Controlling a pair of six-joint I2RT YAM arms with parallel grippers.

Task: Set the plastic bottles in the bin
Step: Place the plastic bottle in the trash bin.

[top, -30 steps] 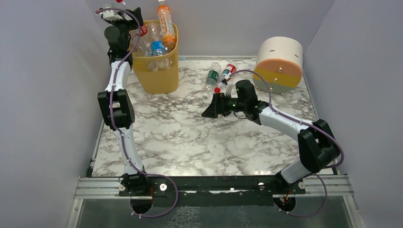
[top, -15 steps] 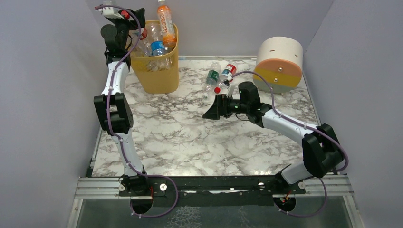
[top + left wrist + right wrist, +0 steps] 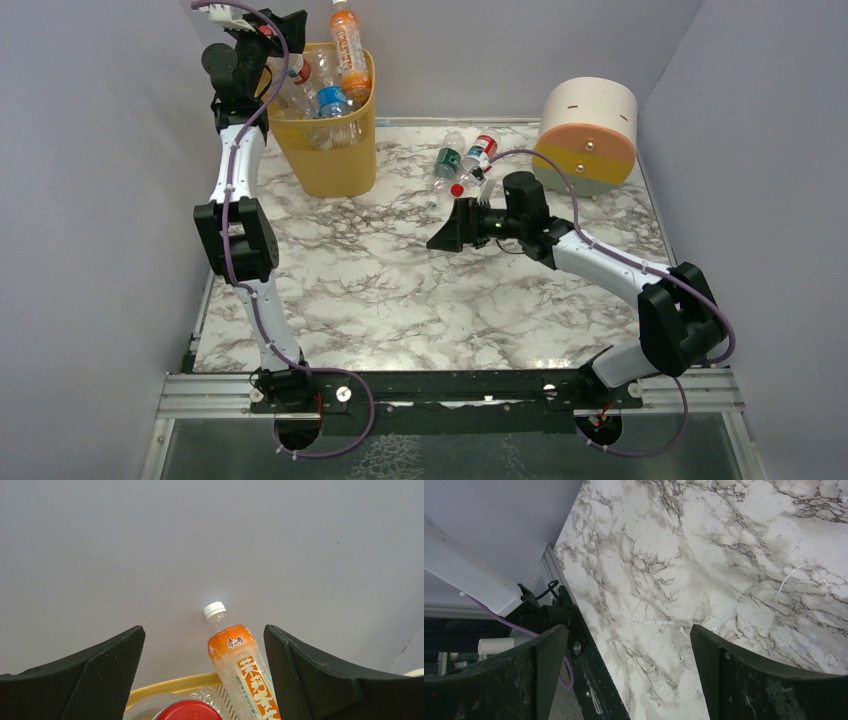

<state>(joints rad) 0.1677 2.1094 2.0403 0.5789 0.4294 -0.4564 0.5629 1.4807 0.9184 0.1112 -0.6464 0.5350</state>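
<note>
We saw the left tool point(image 3: 278, 28) raised beside the near-left rim of the yellow-orange bin point(image 3: 330, 165), its jaws spread wide and gripping nothing. Straight ahead of that tool, beyond its open fingers point(image 3: 107, 665), an orange-labelled bottle point(image 3: 244, 672) with a white cap stood tilted against the grey wall, rising out of the bin. Just below the tool, a red cap point(image 3: 187, 711) of another bottle showed inside the rim. Several more clear bottles, one of them a blue-labelled bottle point(image 3: 332, 100), were packed in the bin under and beside the tool.

The right tool point(image 3: 450, 230) hung low over the marble-patterned worktop point(image 3: 400, 290), well apart from the bin, its jaws also spread wide with only bare worktop between them. Behind this tool, on its far side, a green-labelled bottle point(image 3: 448, 160) and a red-labelled bottle point(image 3: 480, 150) lay side by side on the worktop. Further off on that side sat a round white, orange and grey drum point(image 3: 588, 135).
</note>
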